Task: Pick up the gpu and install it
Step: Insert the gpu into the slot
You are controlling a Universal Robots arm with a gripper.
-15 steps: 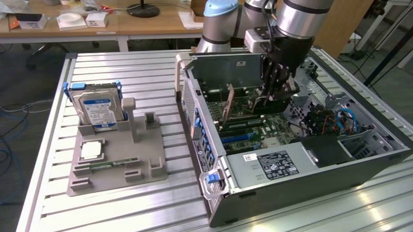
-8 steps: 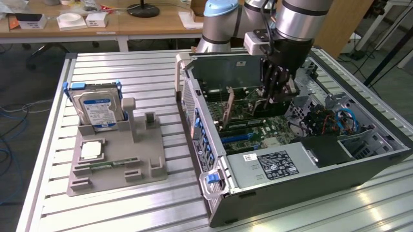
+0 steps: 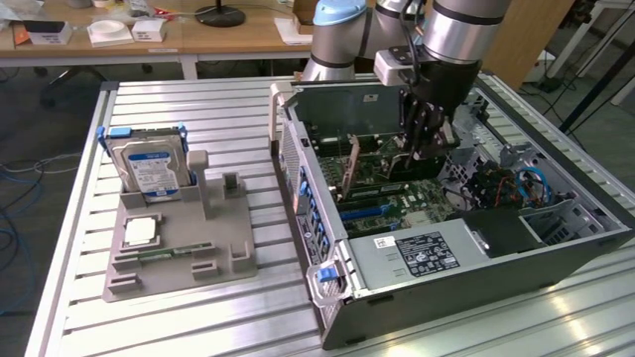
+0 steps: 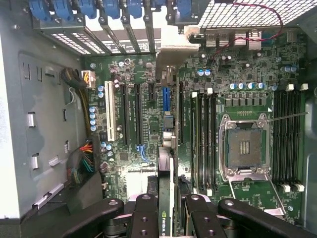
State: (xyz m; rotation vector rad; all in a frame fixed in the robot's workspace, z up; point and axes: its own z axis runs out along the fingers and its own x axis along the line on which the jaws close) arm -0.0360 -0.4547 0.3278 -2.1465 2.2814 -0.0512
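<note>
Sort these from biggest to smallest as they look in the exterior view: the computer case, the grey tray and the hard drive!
1. computer case, clearly the biggest
2. grey tray
3. hard drive, standing upright in the tray, the smallest

1. The arm (image 3: 459, 37) comes down from above, its wrist close to vertical.
2. Its gripper (image 3: 429, 149) points straight down.
3. Both fingers (image 4: 144, 215) are around the gpu's top edge, one on each side, not gripping it.
</note>
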